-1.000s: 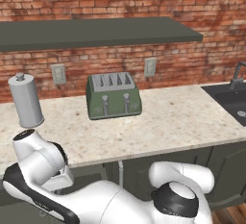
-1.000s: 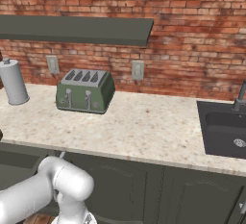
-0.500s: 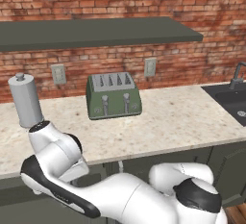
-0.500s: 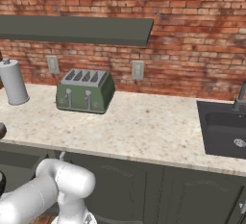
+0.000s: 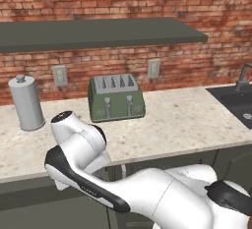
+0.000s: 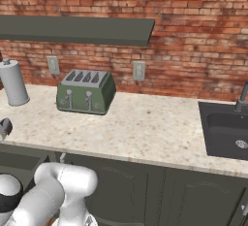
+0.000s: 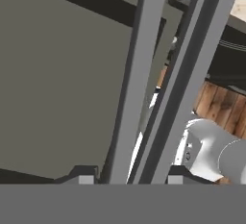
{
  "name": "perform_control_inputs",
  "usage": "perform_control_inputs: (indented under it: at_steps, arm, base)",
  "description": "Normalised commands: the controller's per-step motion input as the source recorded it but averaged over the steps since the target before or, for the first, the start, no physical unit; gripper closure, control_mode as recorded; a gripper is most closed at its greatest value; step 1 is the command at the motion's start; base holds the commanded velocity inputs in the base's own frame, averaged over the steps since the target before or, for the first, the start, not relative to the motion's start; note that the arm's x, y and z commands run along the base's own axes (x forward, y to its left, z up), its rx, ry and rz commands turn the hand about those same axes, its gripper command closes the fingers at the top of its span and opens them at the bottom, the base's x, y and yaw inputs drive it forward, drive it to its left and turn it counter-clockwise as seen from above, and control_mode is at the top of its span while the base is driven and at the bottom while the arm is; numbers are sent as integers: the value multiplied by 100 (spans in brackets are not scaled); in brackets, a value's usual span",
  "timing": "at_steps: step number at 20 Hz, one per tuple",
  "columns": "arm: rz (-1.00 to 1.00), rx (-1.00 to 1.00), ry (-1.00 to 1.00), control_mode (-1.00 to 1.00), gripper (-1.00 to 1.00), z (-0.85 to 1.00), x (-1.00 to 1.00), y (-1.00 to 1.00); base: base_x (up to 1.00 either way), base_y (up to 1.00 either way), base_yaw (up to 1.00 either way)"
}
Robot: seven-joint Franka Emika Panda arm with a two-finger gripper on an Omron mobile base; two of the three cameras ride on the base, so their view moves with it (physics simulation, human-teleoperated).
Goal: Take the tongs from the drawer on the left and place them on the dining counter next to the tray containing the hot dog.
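Observation:
In the hand view the tongs (image 7: 139, 74) run as two long grey metal arms from the bottom up to the top right. They pass between my two fingertips, and my gripper (image 7: 132, 177) is shut on them near their lower end. Behind them lies the drawer's (image 7: 57, 74) flat grey-green surface, with wooden floor (image 7: 218, 107) showing past its right side. In the right base view the drawer (image 6: 19, 164) stands pulled out under the worktop at the far left, beside my arm. The dining counter, the tray and the hot dog are out of view.
A green toaster (image 5: 116, 98) and a grey cylindrical canister (image 5: 26, 102) stand on the speckled worktop (image 5: 187, 120) against the brick wall. A dark sink (image 6: 225, 133) lies at the right. A long dark shelf (image 5: 98, 31) hangs above. Dark cabinet fronts (image 6: 145, 196) run below.
My arm's elbow has risen in front of the worktop edge in the left base view and has swung to the right in the right base view. The counter things have not moved.

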Motion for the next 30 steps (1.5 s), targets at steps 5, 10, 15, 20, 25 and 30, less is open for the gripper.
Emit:
perform_control_inputs:
  at_steps: [5, 10, 15, 20, 25, 30]
  arm:
    - [11, 0, -4, -100, 100, 23, 0, -61]
    - [9, 0, -8, -100, 100, 26, 2, -69]
    - [8, 0, -9, -100, 100, 29, 4, -73]
    - [6, 1, -10, -100, 100, 45, 5, -73]
    - [3, 11, -3, -100, 100, 72, 8, -62]
    - [0, 15, -3, -100, 100, 70, 6, -61]
  base:
    - [0, 0, 0]
    - [0, 0, 0]
    - [0, 0, 0]
    - [0, 0, 0]
    - [0, 0, 0]
    - [0, 0, 0]
